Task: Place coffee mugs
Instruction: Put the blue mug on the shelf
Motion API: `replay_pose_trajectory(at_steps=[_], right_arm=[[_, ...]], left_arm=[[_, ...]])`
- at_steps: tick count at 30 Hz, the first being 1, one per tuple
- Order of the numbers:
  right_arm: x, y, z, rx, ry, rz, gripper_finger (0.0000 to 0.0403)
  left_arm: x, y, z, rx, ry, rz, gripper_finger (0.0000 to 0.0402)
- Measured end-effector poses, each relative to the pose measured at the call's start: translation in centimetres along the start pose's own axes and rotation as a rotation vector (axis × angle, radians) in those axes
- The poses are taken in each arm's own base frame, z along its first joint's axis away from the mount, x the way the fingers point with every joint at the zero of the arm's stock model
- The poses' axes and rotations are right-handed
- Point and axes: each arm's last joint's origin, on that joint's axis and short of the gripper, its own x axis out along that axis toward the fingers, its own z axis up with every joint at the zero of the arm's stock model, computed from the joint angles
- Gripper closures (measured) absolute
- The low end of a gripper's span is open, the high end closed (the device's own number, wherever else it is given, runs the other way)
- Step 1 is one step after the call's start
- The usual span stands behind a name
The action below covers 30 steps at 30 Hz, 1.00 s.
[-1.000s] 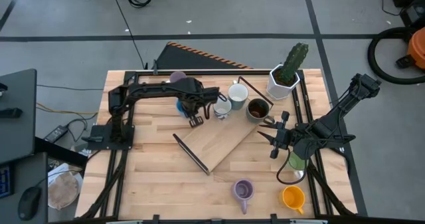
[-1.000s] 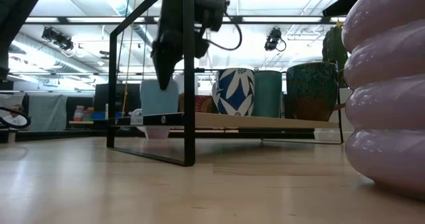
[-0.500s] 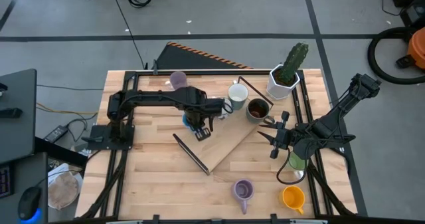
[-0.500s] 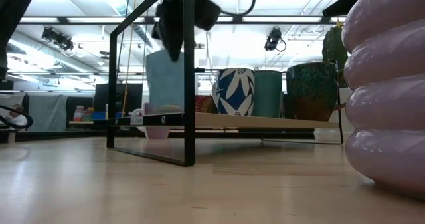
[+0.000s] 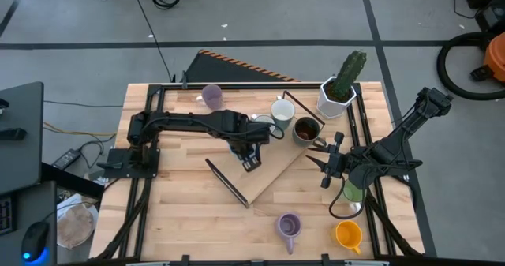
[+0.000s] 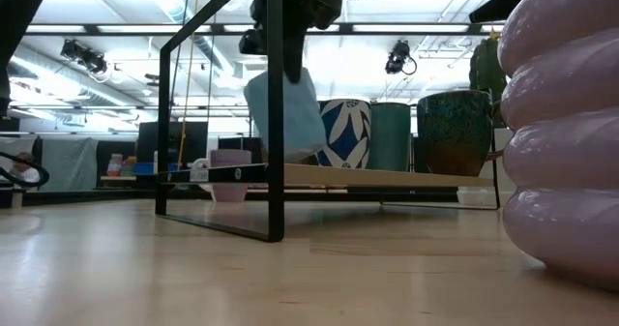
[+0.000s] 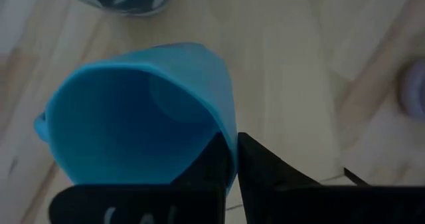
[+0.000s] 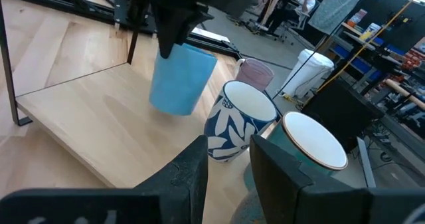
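My left gripper (image 5: 251,157) is shut on the blue mug (image 6: 285,113) and holds it in the air above the raised wooden board (image 5: 264,171). The mug also shows in the right wrist view (image 8: 180,78). On the board's far end stand a white mug with blue leaves (image 5: 264,125), a white-rimmed teal mug (image 5: 282,110) and a dark brown mug (image 5: 306,129). A lavender mug (image 5: 211,96) stands on the table by the far edge. My right gripper (image 5: 327,167) waits open at the right, above the green mug (image 5: 353,192). My left gripper pinches the blue mug's rim (image 7: 229,141), one finger (image 7: 216,164) inside the mug and the other (image 7: 265,171) outside. The fingers come from above, pointing down. The mug hangs below them, lifted clear of the board and tilted.
A second lavender mug (image 5: 289,225) and an orange mug (image 5: 348,234) stand near the table's near edge. A white pot with a cactus (image 5: 338,92) is at the far right corner. The board's black metal frame (image 6: 276,123) rises at its near-left end.
My left gripper has carried the blue mug toward the table's right and near side, from beside the board to over its middle. The mug has risen and now hangs tilted. The right arm has kept still.
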Motion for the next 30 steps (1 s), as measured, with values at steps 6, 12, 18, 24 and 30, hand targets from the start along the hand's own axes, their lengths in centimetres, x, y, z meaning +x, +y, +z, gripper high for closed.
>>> replay_pose_trajectory(at_steps=[6,12,18,24,30], right_arm=[[0.0,0.0,0.0,0.0,-0.001,0.0,0.0285],[0.0,0.0,0.2,0.004,-0.013,0.002,0.0285],[0.0,0.0,0.3,0.004,-0.016,0.005,0.0285],[0.0,0.1,0.3,0.003,-0.015,0.008,0.0285],[0.0,0.1,0.3,0.003,-0.015,0.009,0.0285]], left_arm=[[0.6,0.1,0.1,0.003,-0.003,0.034,0.0379],[1.7,0.1,0.3,0.024,0.031,0.039,0.0379],[1.8,0.1,0.4,0.035,0.019,0.036,0.0379],[1.9,0.0,0.5,0.041,0.018,0.034,0.0378],[2.2,0.0,0.6,0.062,0.02,0.035,0.0367]])
